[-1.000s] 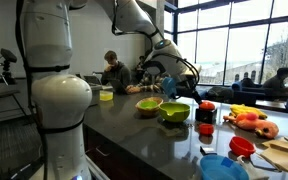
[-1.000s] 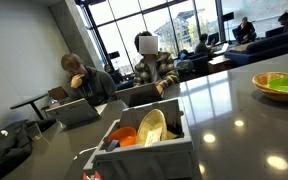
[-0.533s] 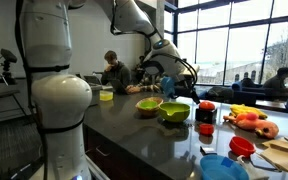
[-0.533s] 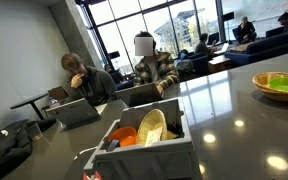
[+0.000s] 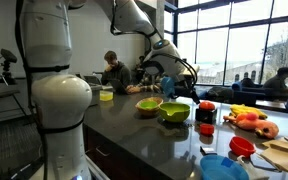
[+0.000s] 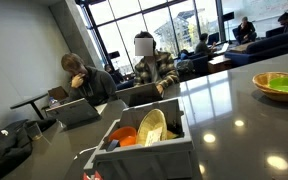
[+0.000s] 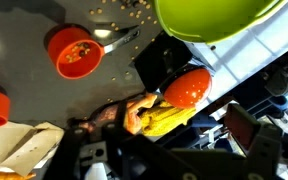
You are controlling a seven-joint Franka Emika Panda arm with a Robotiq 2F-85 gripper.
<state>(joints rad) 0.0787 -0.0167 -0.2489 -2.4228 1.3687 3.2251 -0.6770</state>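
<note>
Red catches the eye first: a round red thing (image 7: 189, 85) lies right beside a yellow thing (image 7: 169, 118) in the middle of the wrist view. These two are closest to the jaws. Dark parts fill the bottom of that view, but I cannot tell if the jaws are wide, narrow or holding something. A big green bowl (image 7: 219, 15) is just past the red thing. A small orange cup (image 7: 74, 52) stands well apart on the shiny dark surface (image 7: 24, 30). In an exterior view the arm (image 5: 132, 14) reaches out over the far end of the surface. Only the arm has moved slightly in the last second: the bowl and the toys all sit in the same spots. So this looks like a small move, with nothing picked up, put down or pushed.
</note>
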